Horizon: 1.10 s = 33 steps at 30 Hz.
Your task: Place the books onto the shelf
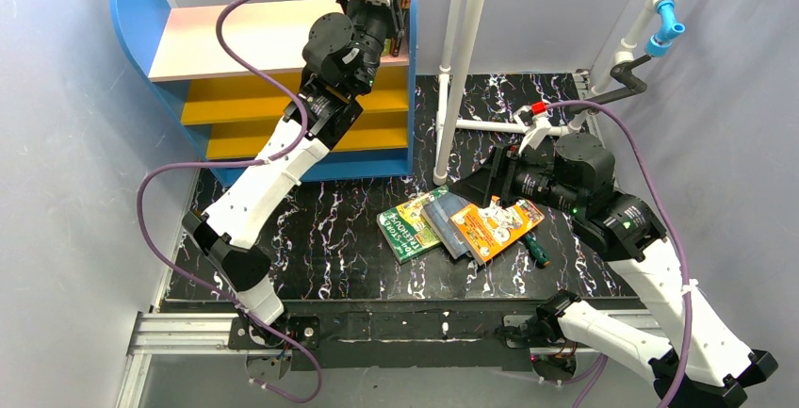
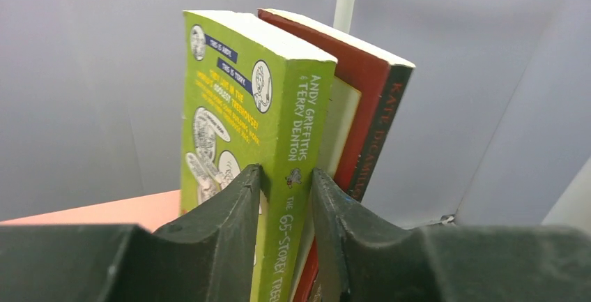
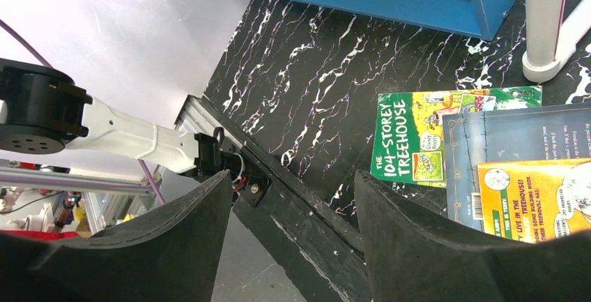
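The left gripper is reaching up to the right end of the shelf, on its pink top board, and is clasping the lime-green book across the lower spine, one finger pressing on each cover. That book is standing upright with a thinner pale book between it and the red book.

The right gripper is hovering over the tabletop with its jaws spread and nothing between them. Just beside it, three books are lying in an overlapping fan near the middle of the tabletop: the green book, the dark blue book and the orange book, with a screwdriver at the fan's right edge.

The risk sits at the top board. One finger seems to be lying between the lime-green book and the pale one, so pulling away could drag or tip the red one. With nothing propping their open side, all three may topple once released, and they are standing close to the board's right end.
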Available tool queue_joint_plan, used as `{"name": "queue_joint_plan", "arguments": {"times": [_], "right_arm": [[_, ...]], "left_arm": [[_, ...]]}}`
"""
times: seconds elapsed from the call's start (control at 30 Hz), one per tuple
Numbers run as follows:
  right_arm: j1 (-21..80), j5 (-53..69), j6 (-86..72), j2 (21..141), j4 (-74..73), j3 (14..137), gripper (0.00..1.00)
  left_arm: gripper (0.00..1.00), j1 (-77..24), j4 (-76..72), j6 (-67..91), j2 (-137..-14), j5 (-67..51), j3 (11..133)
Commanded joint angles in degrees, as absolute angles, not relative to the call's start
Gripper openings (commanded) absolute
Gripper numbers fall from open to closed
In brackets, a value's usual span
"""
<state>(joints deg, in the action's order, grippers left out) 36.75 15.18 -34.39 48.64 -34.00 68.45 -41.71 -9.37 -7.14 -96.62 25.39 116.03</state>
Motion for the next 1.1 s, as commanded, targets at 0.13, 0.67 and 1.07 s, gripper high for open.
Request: {"name": "queue_joint_plan", "arguments": {"times": [0.13, 0.67, 1.07], "right_arm": [[36.6, 15.8, -34.6, 48.2, -31.1, 68.4, 0.72], [36.7, 15.7, -34.8, 47.4, -31.6, 68.3, 0.72], [36.6, 16.6, -34.8, 47.8, -30.9, 68.1, 0.72]], "left_arm": [[0.08, -42.3, -9.9, -6.5, -95.9, 24.7, 117.5], [0.00, -40.3, -6.8, -1.6, -93.6, 16.1, 113.8], [0.00, -37.3, -2.6, -0.5, -92.7, 11.6, 116.2]]}}
